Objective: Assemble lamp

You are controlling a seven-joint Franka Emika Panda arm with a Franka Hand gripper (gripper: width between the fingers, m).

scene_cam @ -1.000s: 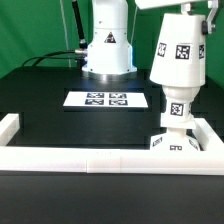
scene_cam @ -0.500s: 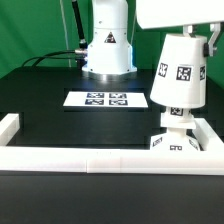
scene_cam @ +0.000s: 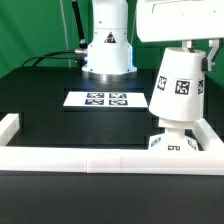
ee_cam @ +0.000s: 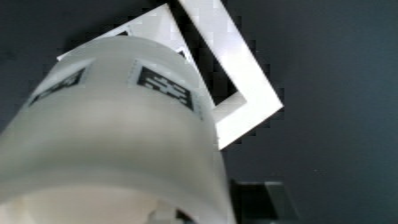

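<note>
Lamp shade — right of frame, slightly tilted, over bulb and base | gripper holding shade — fingers at top rim

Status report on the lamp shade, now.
Hand carrying shade, fingers pinching its top rim. Shade tilted, low over bulb on base by the corner rail. Nothing visible in the way.
</note>
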